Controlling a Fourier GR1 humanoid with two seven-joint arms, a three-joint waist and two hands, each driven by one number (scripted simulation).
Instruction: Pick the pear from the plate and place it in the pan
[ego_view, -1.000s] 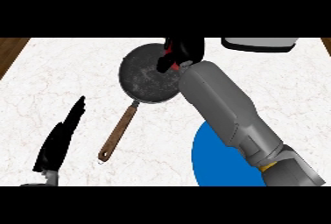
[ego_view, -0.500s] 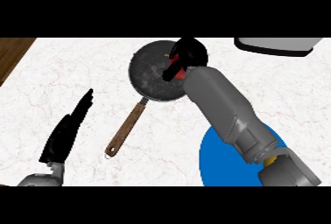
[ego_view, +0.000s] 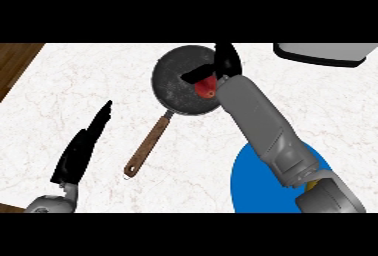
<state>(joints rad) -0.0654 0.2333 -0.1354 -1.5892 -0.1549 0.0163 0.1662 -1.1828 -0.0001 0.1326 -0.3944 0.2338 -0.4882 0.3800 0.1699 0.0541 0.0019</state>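
Observation:
The dark round pan (ego_view: 179, 75) lies on the marble counter, its brown handle (ego_view: 148, 146) pointing toward the lower left. The red pear (ego_view: 207, 88) sits inside the pan by its right rim. My right hand (ego_view: 226, 61) is over that rim, just above the pear, fingers straight and pointing away, thumb stretched left over the pan; it looks open, with the pear below the palm. The blue plate (ego_view: 255, 187) lies at the lower right, partly hidden by my right forearm, with nothing showing on it. My left hand (ego_view: 81, 147) rests open at the lower left.
A pale grey container (ego_view: 321, 53) stands at the upper right edge of the counter. Dark wood (ego_view: 15, 62) shows past the counter's left edge. The bare marble (ego_view: 88, 80) stretches left of the pan.
The right hand's fingers have straightened and its thumb has spread away from the pear, which now shows in the pan by the right rim. The left hand stays resting.

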